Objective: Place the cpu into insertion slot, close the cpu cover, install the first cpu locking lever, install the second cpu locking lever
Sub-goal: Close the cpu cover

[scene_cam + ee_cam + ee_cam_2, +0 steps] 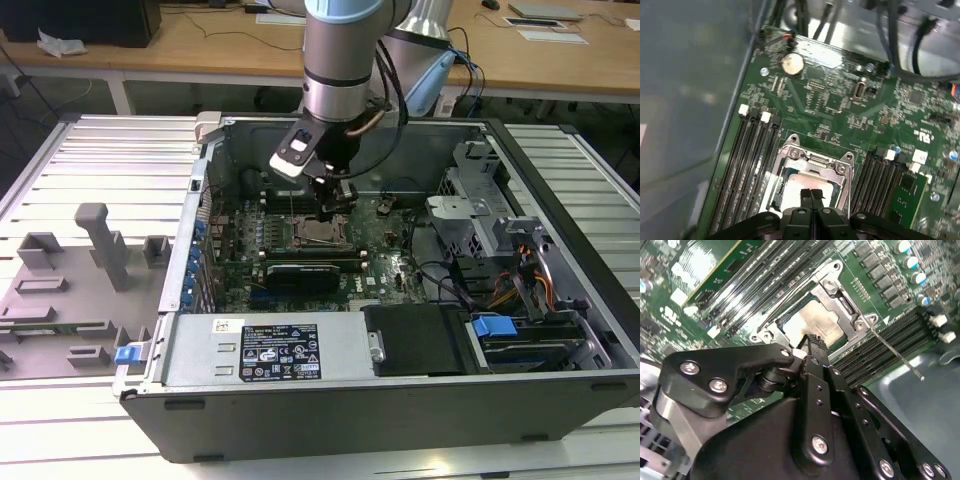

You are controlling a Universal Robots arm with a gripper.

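The cpu (815,322) (795,184) lies flat in the insertion slot (320,233), its pale metal top showing. The silver cpu cover (815,159) (832,290) lies down around it as a frame. A thin metal locking lever (895,354) stands upright from the socket's corner. My gripper (810,193) (812,340) (335,208) hangs just above the chip's edge with its black fingers pressed together and nothing between them.
Black memory slots (747,165) flank the socket on both sides. A long black card (305,272) lies in front of the socket and a power supply box (270,350) at the case's front. Drive cage and cables (500,260) stand at the exterior view's right.
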